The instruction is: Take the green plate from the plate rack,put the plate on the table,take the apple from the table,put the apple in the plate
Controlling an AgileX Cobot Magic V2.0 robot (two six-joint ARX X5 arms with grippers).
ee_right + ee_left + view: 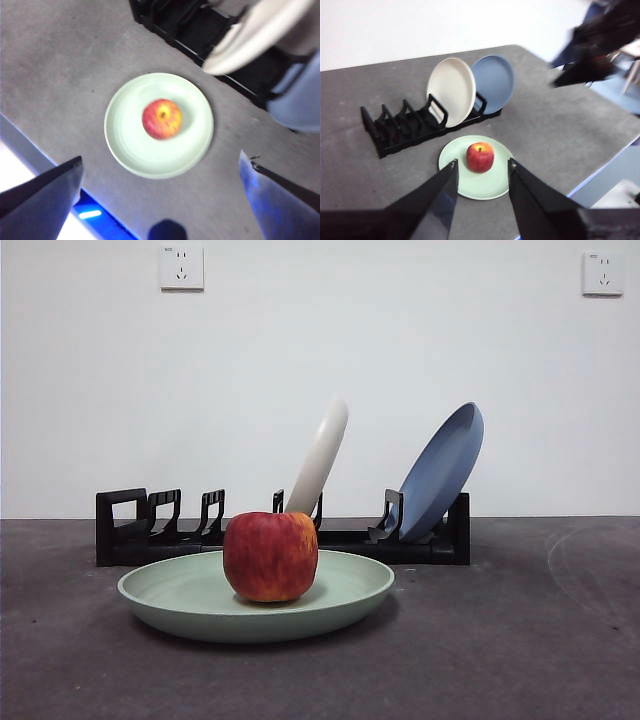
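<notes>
Resting upright at the middle of the green plate, the apple, plate flat on the desk just before the plate rack; task apparently complete; left gripper and right gripper raised clear, jaws apart, empty

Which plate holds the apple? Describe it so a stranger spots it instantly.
Find the long black plate rack on the dark grey table. Lying flat just in front of it is the green plate, with the red apple at its centre. The cream plate and blue plate stand leaning in the rack.
</notes>
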